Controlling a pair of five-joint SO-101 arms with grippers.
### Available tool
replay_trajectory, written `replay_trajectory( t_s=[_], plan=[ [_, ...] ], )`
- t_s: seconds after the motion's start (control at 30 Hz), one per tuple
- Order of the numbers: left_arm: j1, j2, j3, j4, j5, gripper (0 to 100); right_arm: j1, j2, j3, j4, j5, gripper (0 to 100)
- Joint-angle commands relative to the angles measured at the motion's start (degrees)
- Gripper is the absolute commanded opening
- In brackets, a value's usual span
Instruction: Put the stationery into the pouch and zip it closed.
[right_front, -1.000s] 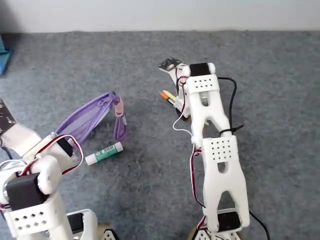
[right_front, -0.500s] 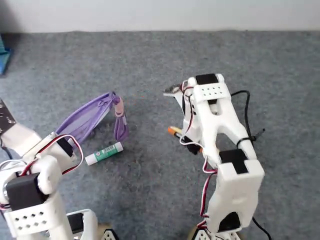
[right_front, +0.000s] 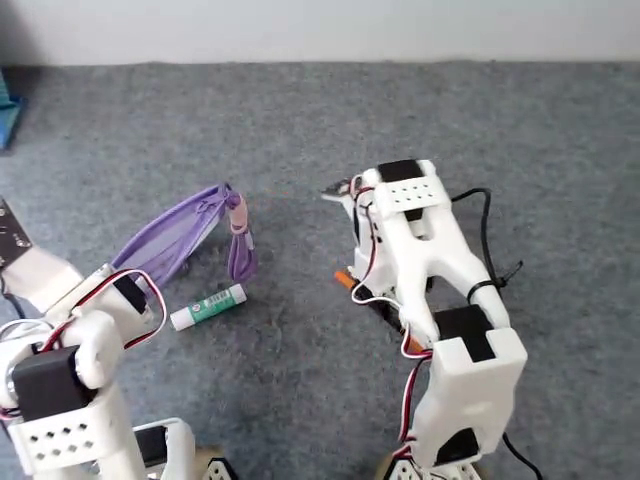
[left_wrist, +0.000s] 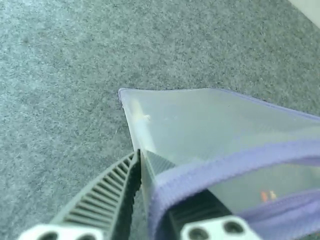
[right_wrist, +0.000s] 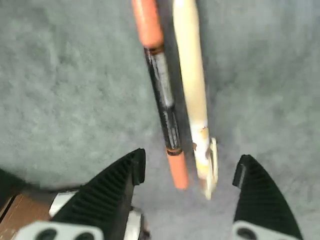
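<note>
Clenched jaws on the left gripper (left_wrist: 142, 162) pinch one end of the pouch (left_wrist: 210, 135). Its ribbed fingers (left_wrist: 107, 197) close on the purple-trimmed rim, and the translucent wall is lifted off the grey carpet (left_wrist: 60, 75). The two trimmed lips of the pouch stand apart near the gripper, so the mouth looks undone there.

From the high view, the pouch (right_front: 175, 235) stretches away from the left arm (right_front: 60, 390) toward the middle of the carpet. A pink zip pull (right_front: 237, 212) sits at its far end, and a purple strap (right_front: 241, 258) hangs just beside that. A glue stick (right_front: 207, 305) with a green label lies on the carpet just beside the pouch, on the side nearer the arms' bases, and no gripper is touching it.

The right gripper (right_wrist: 190, 160) is released, its jaws spread wide and grasping nothing. Between them, two pieces of stationery lie side by side on the carpet: an orange-and-black marker (right_wrist: 160, 100) and a cream pen (right_wrist: 192, 85). Neither can be seen touching a finger. In the high view the right arm (right_front: 435, 290) is folded over this spot. One orange end of the marker (right_front: 343, 279) pokes out from under it on the side facing the pouch, well apart from the pouch itself.
</note>
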Motion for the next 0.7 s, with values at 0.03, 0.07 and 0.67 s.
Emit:
replay_trajectory(
  t_s=[0.03,0.07,0.67],
  plan=[
    [0.09,1.05,-2.07,0.53,0.44,1,-1.54,-2.42,-3.08,-7.78,-0.79,25.4],
    [0.09,1.05,-2.07,0.53,0.44,1,-1.54,-1.45,-3.08,-9.45,-0.79,24.3],
    [0.00,1.05,-1.98,0.53,0.44,1,-1.45,11.03,-5.45,-9.89,-0.53,0.8]
  ],
)
